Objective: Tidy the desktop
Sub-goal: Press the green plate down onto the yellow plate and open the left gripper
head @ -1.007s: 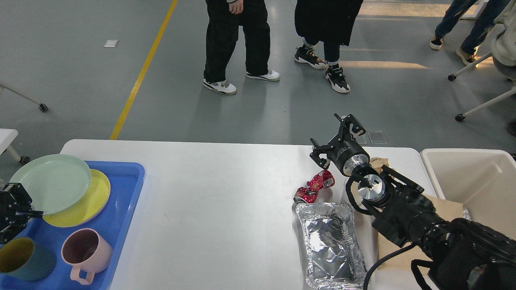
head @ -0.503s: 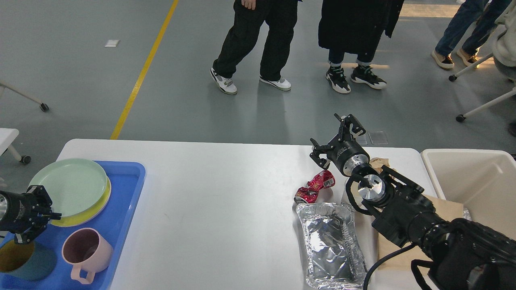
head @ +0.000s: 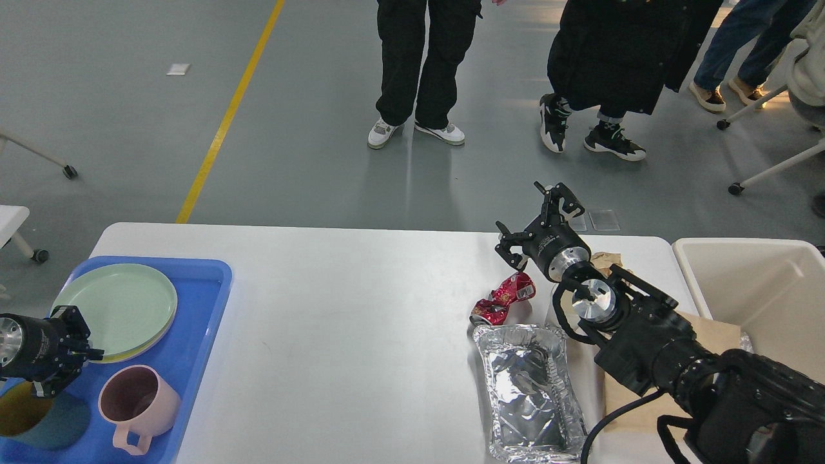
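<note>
1. Desktop: a wide white top with rounded corners, spanning most of the view; its middle is seen bare.
2. Done, as judged: green plate is stacked on a yellow plate in the tray at the left end, with a pink mug and a teal cup beside them.
3. Left to do, as judged: a crushed red can, a foil pan and brown paper are seen lying at the right end, the can just beyond the pan's far rim.
4. Bin: set off the desktop's right edge, open-topped; it is judged the likely place for the litter.
5. Right gripper: raised above the far edge, beyond the can, with fingers spread wide and nothing held.
6. Left gripper: hung over the tray by the plates' near rim; it is closed.
7. Room: the bare middle offers free passage; at the right, can, pan and paper are crowded close, and the far edge is near the can.
</note>
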`<control>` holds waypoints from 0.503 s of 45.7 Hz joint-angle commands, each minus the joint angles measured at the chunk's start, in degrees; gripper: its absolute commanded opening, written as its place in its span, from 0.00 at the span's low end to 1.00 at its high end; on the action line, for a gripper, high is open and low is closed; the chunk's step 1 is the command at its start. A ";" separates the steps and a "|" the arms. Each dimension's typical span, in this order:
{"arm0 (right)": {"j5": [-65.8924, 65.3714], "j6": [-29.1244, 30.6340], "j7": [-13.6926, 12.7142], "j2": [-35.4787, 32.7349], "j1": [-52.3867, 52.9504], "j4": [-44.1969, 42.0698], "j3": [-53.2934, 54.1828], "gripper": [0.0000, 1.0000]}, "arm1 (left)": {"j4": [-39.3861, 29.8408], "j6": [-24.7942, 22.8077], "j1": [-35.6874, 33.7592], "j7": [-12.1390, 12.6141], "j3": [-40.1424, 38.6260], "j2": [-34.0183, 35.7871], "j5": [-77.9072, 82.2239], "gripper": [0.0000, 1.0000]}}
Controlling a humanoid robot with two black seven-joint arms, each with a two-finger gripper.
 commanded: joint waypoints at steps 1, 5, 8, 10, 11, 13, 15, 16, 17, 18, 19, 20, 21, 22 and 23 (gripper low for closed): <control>0.00 0.00 0.00 -0.03 0.01 0.00 0.00 1.00 | 0.22 0.00 -0.02 0.00 -0.02 0.06 0.00 0.00; 0.00 0.00 0.00 0.05 0.01 0.00 0.00 1.00 | 1.19 0.00 -0.02 0.00 -0.02 0.06 0.00 0.00; 0.00 0.00 0.00 0.05 0.01 0.00 0.00 1.00 | 1.72 0.00 -0.02 0.00 -0.02 0.06 0.00 0.00; 0.00 0.00 0.00 -0.04 0.01 0.00 0.00 1.00 | 2.24 0.00 0.07 0.00 -0.02 0.06 0.00 0.00; 0.00 0.00 0.00 0.05 0.01 0.00 0.00 1.00 | 2.50 0.00 0.07 0.00 -0.02 0.06 0.00 0.00; 0.00 0.00 0.00 0.05 0.01 0.00 0.00 1.00 | 2.86 0.00 0.07 0.00 -0.02 0.06 0.00 0.00; 0.00 0.00 0.00 -0.03 0.01 0.00 0.00 1.00 | 3.12 0.00 0.07 0.00 -0.02 0.06 0.00 0.00; 0.00 0.00 0.00 -0.04 0.01 0.00 0.00 1.00 | 3.21 0.00 0.07 0.00 -0.02 0.06 0.00 0.00; 0.00 0.00 0.00 0.05 0.01 0.00 0.00 1.00 | 3.21 0.00 -0.02 0.00 -0.02 0.06 0.00 0.00; 0.00 0.00 0.00 0.05 0.01 0.00 0.00 1.00 | 3.21 0.00 -0.02 0.00 -0.02 0.06 0.00 0.00; 0.00 0.00 0.00 -0.03 0.01 0.00 0.00 1.00 | 3.21 0.00 -0.02 0.00 -0.02 0.06 0.00 0.00; 0.00 0.00 0.00 -0.04 0.01 0.00 0.00 1.00 | 3.21 0.00 0.07 0.00 -0.02 0.06 0.00 0.00; 0.00 0.00 0.00 -0.04 0.01 0.00 0.00 1.00 | 3.21 0.00 -0.02 0.00 -0.02 0.06 0.00 0.00; 0.00 0.00 0.00 0.05 0.01 0.00 0.00 1.00 | 3.21 0.00 -0.02 0.00 -0.02 0.06 0.00 0.00; 0.00 0.00 0.00 0.05 0.01 0.00 0.00 1.00 | 3.21 0.00 -0.02 0.00 -0.02 0.06 0.00 0.01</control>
